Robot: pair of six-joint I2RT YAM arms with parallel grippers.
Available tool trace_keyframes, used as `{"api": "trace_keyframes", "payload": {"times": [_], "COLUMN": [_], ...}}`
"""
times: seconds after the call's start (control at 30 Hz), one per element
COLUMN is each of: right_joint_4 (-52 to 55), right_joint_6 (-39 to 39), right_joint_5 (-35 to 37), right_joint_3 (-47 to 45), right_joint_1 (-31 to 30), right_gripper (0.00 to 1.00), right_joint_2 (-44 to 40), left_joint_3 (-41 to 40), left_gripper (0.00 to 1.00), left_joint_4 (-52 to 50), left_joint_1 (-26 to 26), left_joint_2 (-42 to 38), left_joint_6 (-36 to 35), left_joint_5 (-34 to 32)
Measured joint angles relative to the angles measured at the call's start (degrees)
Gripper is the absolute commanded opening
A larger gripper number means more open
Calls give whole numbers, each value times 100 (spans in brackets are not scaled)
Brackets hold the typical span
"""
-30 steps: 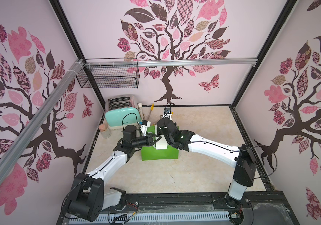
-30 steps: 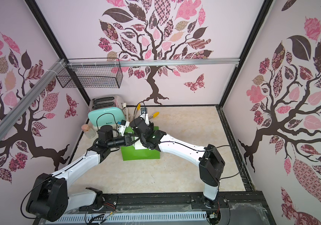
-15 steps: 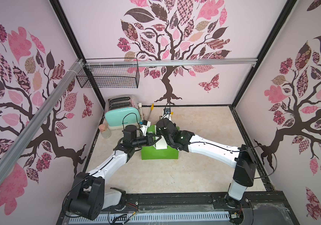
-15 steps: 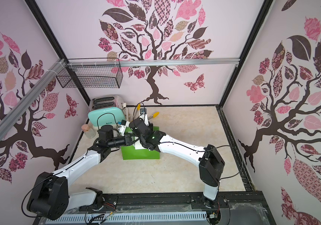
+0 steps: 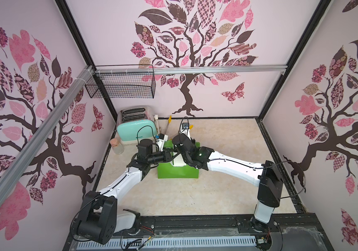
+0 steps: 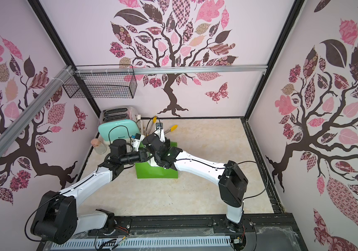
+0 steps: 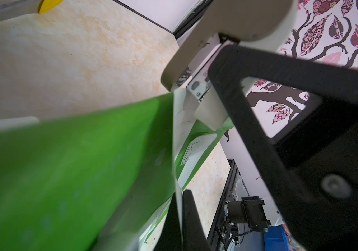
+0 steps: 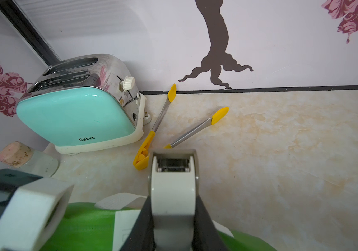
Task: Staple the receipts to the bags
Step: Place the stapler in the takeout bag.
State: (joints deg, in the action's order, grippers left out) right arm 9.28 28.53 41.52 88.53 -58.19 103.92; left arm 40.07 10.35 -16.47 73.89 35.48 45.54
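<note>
The green bag [image 5: 178,172] stands upright on the table in both top views, its top edge between the grippers. The white receipt [image 7: 181,121] lies against that top edge. My left gripper [image 7: 181,195] is shut on the receipt, pinching it together with the bag's top edge. My right gripper [image 8: 173,208] is shut on a cream stapler [image 8: 173,180], one black finger on each side. The stapler's [image 7: 228,24] mouth sits over the top edge of receipt and bag. From above, both wrists meet over the bag [image 6: 156,172] and hide the jaws.
A mint toaster [image 5: 135,128] stands at the back left, with a corked glass jar [image 5: 116,146] in front of it. Yellow-tipped tongs [image 8: 158,121] lie between the toaster and the bag. A wire basket [image 5: 121,84] hangs on the back wall.
</note>
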Motion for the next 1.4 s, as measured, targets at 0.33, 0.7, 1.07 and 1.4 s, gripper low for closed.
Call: {"api": "trace_keyframes", "payload": {"times": [0.33,0.7,1.07,1.4], "right_joint_4": [87,907,1021,1123], "right_joint_6": [109,452,555,551], "right_joint_5": [133,105,-4,-238], "right_joint_3": [17,728,715,715], "right_joint_1": [-87,-131,-136,-136], "right_gripper": [11,11,14,30], "right_joint_2": [9,337,352,352], "left_joint_3": [0,0,0,0], "left_gripper": [0,0,0,0], "left_joint_4": [17,70,109,118], "left_joint_1": [9,9,9,9], "left_joint_2": [61,66,79,136], "left_joint_6": [-4,0,-35,-83], "left_joint_5": [28,68,59,42]}}
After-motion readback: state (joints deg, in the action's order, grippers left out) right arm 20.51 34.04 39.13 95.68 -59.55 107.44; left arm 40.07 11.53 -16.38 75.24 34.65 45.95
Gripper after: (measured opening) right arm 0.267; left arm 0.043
